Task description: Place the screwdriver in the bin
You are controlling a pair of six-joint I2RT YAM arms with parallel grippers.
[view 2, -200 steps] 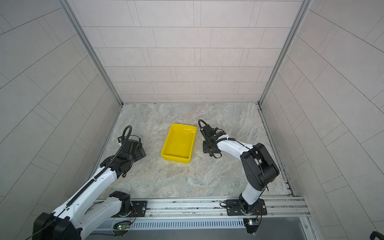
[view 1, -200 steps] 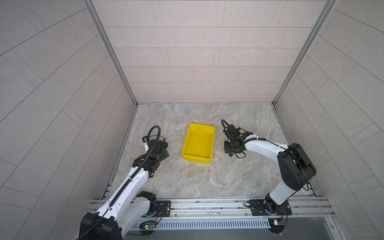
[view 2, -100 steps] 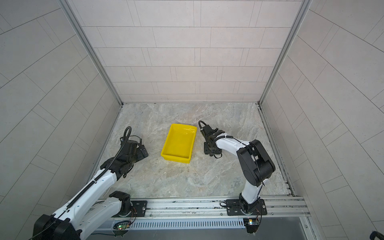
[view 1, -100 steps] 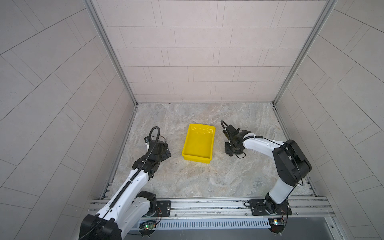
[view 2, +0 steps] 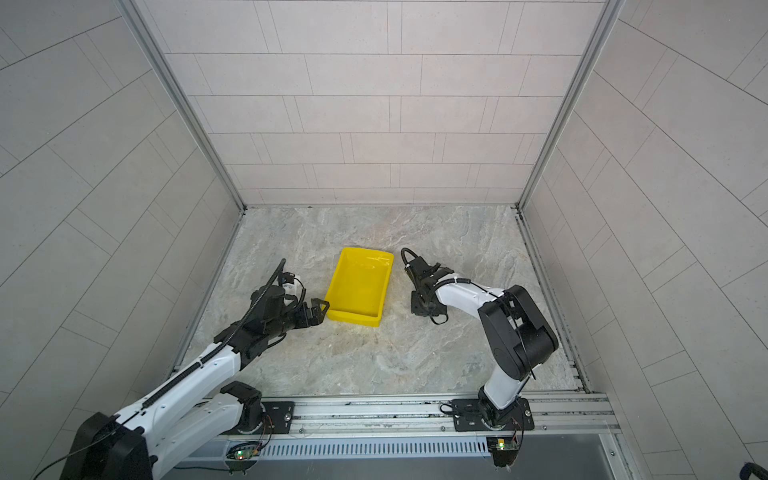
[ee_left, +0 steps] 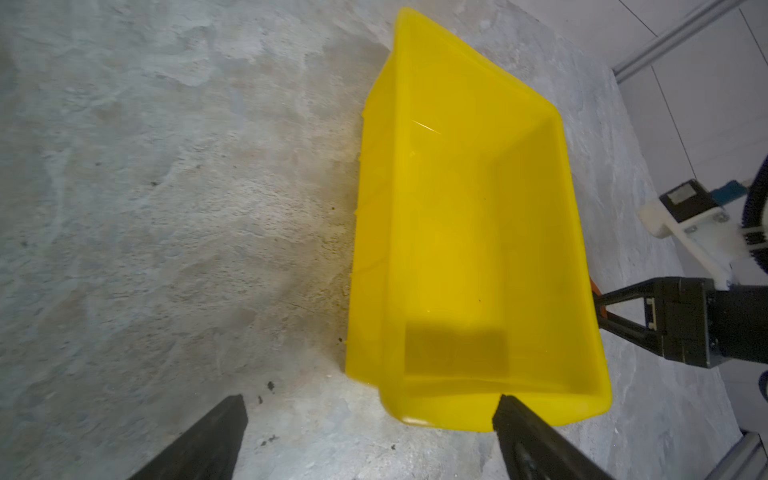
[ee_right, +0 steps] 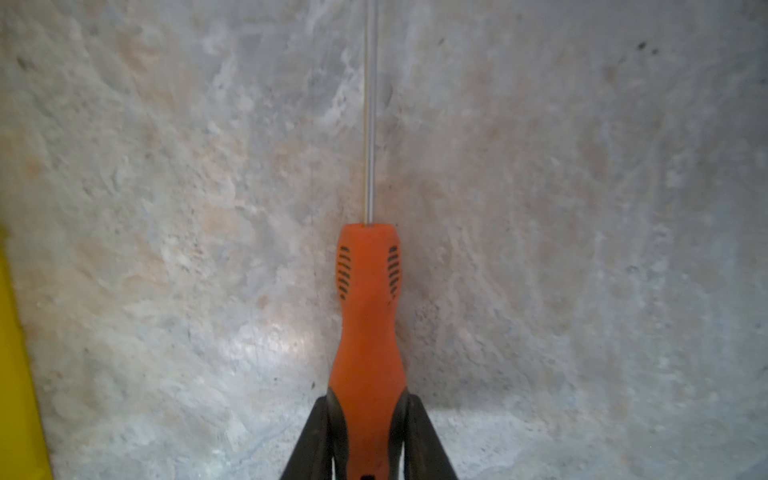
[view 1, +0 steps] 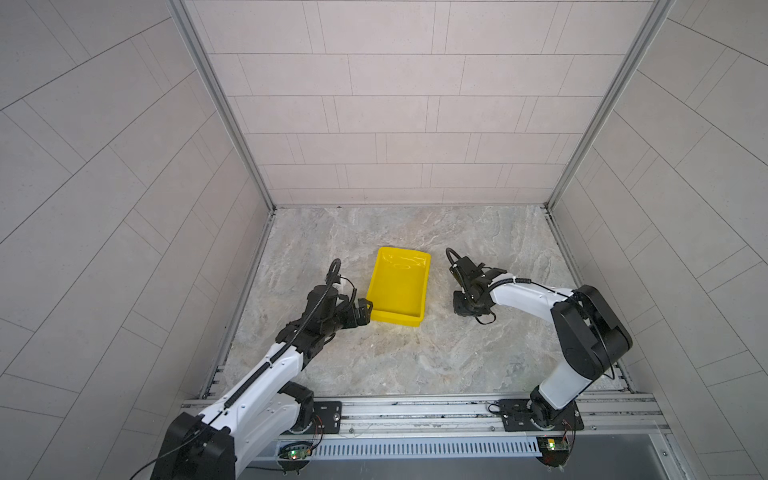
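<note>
Jaws of left gripper [ee_left: 370, 401] spread wide, holding nothing, at near left corner of yellow bin [view 1: 401, 286]. Across bin, right gripper [ee_right: 368, 409] clenched on orange handle of screwdriver [ee_right: 368, 316], down on marble tabletop [view 1: 415, 357], just right of bin, outside it; shaft points away from fingers.

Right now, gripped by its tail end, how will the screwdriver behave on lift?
Likely stiff: the screwdriver has a moulded handle and metal shaft. May droop shaft-down, since the fingers clamp only its tail. Rounded handle, so probably rolls if dropped.
</note>
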